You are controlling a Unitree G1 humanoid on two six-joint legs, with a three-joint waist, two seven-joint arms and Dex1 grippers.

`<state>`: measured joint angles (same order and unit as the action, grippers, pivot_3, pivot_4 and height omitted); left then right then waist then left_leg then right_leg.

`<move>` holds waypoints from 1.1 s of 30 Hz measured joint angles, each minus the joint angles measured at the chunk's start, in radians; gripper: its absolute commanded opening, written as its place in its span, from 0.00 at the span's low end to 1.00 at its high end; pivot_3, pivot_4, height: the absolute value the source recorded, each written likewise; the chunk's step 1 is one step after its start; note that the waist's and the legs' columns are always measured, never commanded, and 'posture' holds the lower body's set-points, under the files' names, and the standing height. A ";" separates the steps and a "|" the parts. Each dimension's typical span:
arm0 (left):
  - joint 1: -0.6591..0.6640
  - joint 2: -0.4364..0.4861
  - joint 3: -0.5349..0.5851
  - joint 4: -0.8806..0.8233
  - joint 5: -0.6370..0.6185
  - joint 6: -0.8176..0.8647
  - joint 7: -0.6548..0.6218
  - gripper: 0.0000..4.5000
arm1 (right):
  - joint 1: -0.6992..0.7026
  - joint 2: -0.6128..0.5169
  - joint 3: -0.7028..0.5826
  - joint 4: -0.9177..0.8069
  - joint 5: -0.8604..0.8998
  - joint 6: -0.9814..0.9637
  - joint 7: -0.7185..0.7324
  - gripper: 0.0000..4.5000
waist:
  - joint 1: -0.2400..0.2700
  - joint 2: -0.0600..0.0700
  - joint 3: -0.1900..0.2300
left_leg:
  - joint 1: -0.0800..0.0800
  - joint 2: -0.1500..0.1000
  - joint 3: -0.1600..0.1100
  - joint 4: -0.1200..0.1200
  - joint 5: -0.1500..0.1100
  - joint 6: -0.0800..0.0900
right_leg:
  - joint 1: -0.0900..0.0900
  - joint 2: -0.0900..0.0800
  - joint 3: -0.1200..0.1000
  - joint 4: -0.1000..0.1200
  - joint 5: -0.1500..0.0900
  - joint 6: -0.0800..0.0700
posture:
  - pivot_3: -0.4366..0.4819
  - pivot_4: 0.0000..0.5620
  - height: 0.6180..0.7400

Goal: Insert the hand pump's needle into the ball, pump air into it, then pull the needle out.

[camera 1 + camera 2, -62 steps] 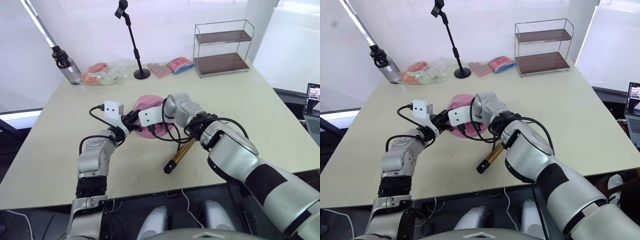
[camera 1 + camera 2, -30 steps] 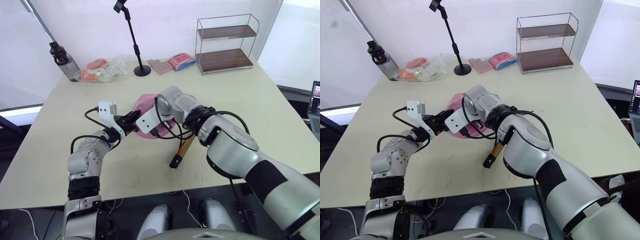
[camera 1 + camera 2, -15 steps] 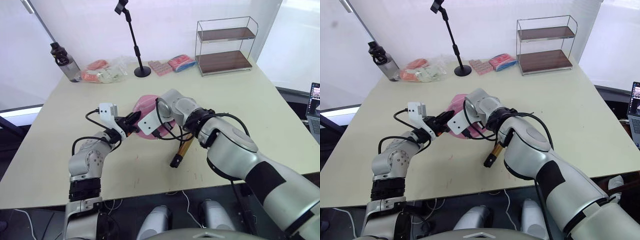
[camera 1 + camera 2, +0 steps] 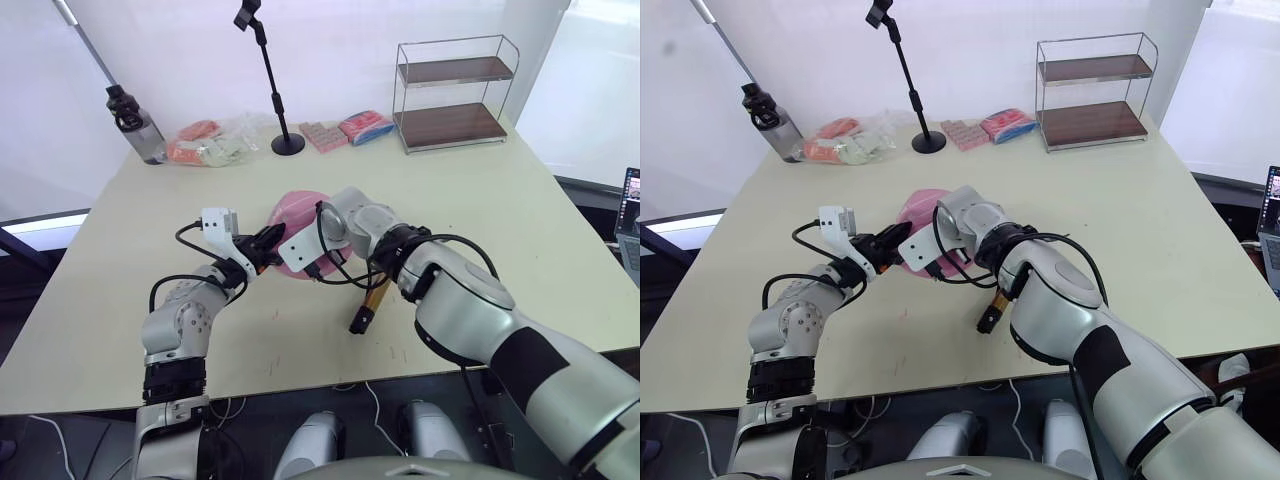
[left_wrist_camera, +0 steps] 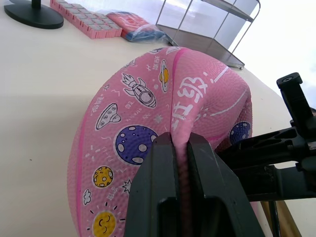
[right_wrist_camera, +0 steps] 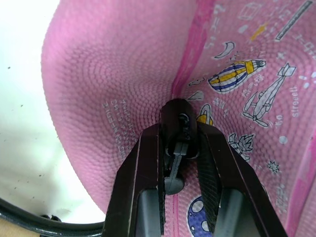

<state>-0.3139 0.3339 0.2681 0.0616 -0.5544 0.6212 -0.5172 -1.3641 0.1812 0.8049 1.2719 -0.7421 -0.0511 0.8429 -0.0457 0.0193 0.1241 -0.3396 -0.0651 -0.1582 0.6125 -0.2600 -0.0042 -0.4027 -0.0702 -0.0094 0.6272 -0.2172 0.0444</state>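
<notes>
Flattened pink ball pinched at its folded edge by left gripper, right gripper clamped on needle fitting against ball, pump lying on table

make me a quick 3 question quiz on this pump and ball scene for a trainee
1. True or false: the left gripper pinches a fold of the ball.
2. What does the right gripper hold against the ball: A) the needle fitting, B) the pump's T-handle?
3. Where does the hand pump lie?

Key:
1. True.
2. A.
3. On the table, near the robot's right arm.
</notes>
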 measured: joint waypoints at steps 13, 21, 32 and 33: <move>-0.001 0.005 0.002 0.008 0.000 0.000 0.001 0.00 | 0.013 0.000 -0.058 0.005 0.052 0.045 -0.019 0.08 | 0.000 0.000 0.000 | 0.001 0.000 -0.003 0.000 0.000 0.000 | 0.000 0.001 0.000 0.001 0.000 0.000 | 0.48 0.27 1.00; -0.044 0.037 -0.003 0.072 0.005 0.000 -0.065 0.00 | -0.020 -0.006 -0.133 -0.008 0.093 0.082 0.094 0.08 | 0.002 0.000 0.002 | -0.001 -0.001 -0.003 0.000 0.000 0.000 | -0.001 0.005 -0.003 0.000 0.000 0.000 | 0.48 0.27 1.00; -0.088 0.044 -0.004 0.125 0.035 -0.004 -0.129 0.00 | 0.002 -0.051 -0.180 -0.116 0.101 0.149 0.191 0.08 | 0.013 -0.001 0.006 | -0.006 -0.003 -0.007 0.000 0.000 -0.001 | -0.004 0.004 -0.004 0.000 0.000 0.001 | 0.48 0.27 1.00; -0.090 0.044 -0.004 0.128 0.040 -0.005 -0.133 0.00 | 0.009 -0.054 -0.184 -0.127 0.102 0.156 0.193 0.08 | 0.013 0.000 0.006 | -0.006 -0.003 -0.007 0.000 0.000 -0.001 | -0.004 0.004 -0.004 0.000 0.000 0.001 | 0.48 0.27 1.00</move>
<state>-0.4040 0.3777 0.2642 0.1894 -0.5147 0.6159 -0.6499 -1.3554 0.1269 0.6209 1.1453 -0.6402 0.1049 1.0357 -0.0327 0.0190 0.1301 -0.3455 -0.0680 -0.1651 0.6122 -0.2599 -0.0048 -0.4069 -0.0659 -0.0134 0.6270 -0.2167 0.0453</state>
